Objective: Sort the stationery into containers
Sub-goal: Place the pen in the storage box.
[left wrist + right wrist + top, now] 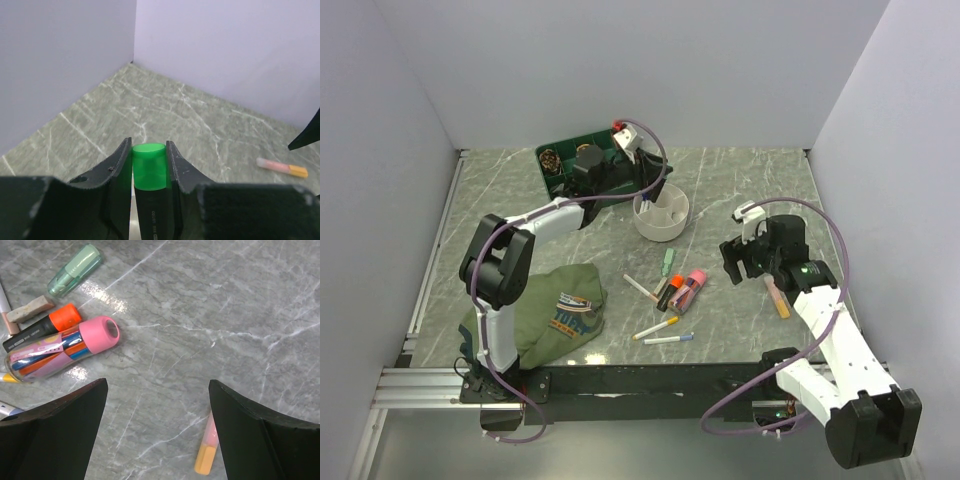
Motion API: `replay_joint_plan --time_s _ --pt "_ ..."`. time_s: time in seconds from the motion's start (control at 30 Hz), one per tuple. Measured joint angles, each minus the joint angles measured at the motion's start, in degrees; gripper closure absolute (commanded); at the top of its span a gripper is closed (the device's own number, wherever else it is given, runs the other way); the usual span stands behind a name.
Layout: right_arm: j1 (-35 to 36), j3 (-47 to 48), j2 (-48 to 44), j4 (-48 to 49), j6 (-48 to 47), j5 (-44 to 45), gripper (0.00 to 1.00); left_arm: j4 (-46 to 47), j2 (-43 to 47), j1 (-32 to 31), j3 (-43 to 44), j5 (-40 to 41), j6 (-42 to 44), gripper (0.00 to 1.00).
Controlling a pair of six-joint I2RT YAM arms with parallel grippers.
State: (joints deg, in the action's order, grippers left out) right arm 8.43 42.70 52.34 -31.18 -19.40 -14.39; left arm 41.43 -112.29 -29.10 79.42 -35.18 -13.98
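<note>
Left tool (149,146) clamps one green-capped marker (149,172) near one white cup (660,231); right tool (157,385) spread wide — empty.

walls (620,70): plain pale lilac, three sides | table (750,180): grey-green marbled top

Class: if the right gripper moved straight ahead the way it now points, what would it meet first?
Probably the bare marble table, between the pink-capped pen tube and the orange-ended pen; depth is uncertain.
</note>
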Motion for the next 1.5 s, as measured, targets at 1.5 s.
replay_joint_plan --time_s 1.5 --pt "-0.9 6.1 10.6 -0.5 -0.8 1.2 0.1 16.0 2.1 1.3 -15.6 -4.1 -0.2 0.59"
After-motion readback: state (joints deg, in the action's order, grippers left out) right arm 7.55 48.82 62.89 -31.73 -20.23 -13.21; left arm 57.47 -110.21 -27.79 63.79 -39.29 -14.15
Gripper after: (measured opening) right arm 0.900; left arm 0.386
